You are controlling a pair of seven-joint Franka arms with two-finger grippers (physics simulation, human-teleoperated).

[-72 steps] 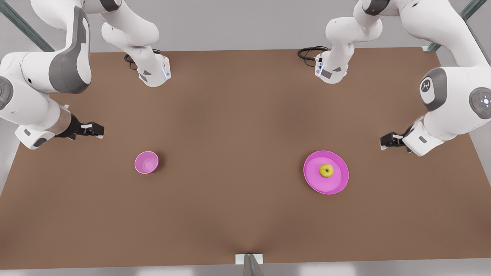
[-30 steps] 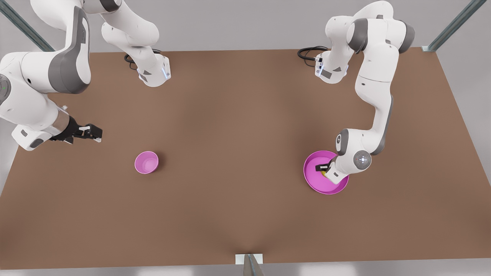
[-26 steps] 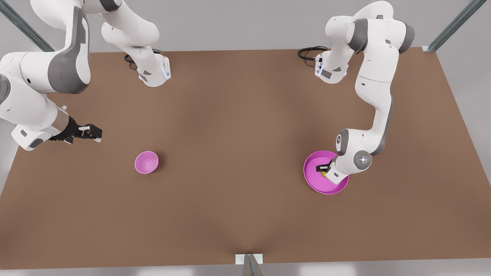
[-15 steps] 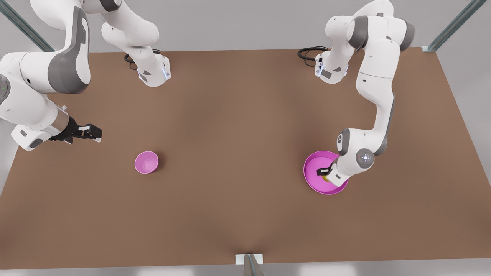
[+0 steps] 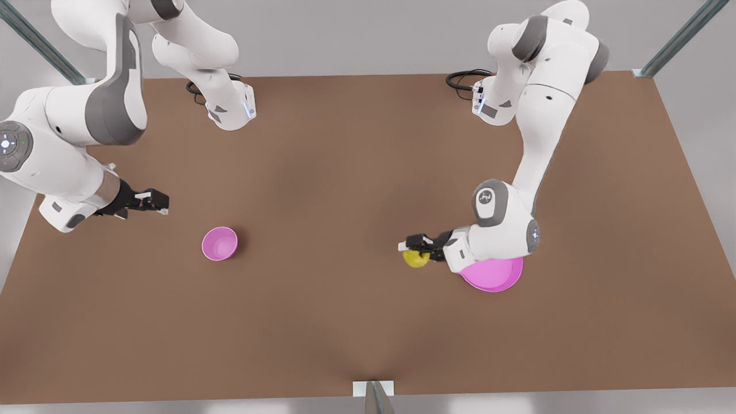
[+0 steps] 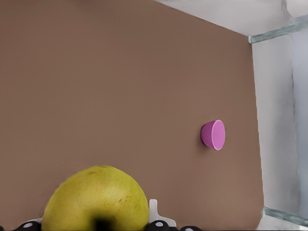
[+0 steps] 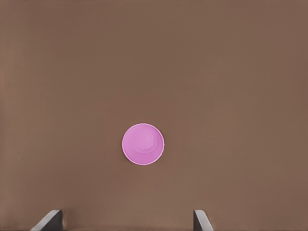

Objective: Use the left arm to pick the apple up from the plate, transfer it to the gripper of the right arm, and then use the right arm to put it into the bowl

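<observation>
Left claw (image 5: 415, 248): clenched on the apple (image 5: 415, 258), held above the desk (image 5: 356, 322), just off the plate's rim at 9 o'clock in the front view. Apple (image 6: 95, 199) close against the fingertips (image 6: 158, 224) in the left wrist view, bowl (image 6: 213, 134) well apart beyond it.

Plate (image 5: 499, 276): flat on the desk, partly covered by the left arm's wrist, bare of the apple.

Bowl (image 5: 219, 243): upright on the desk, well apart from the plate at 9 o'clock.

Right claw (image 5: 152, 202): released, fingers (image 7: 49, 220) spread wide, hovering near the bowl (image 7: 143, 144) at roughly 10 o'clock in the front view, not touching it. Right arm waiting.
</observation>
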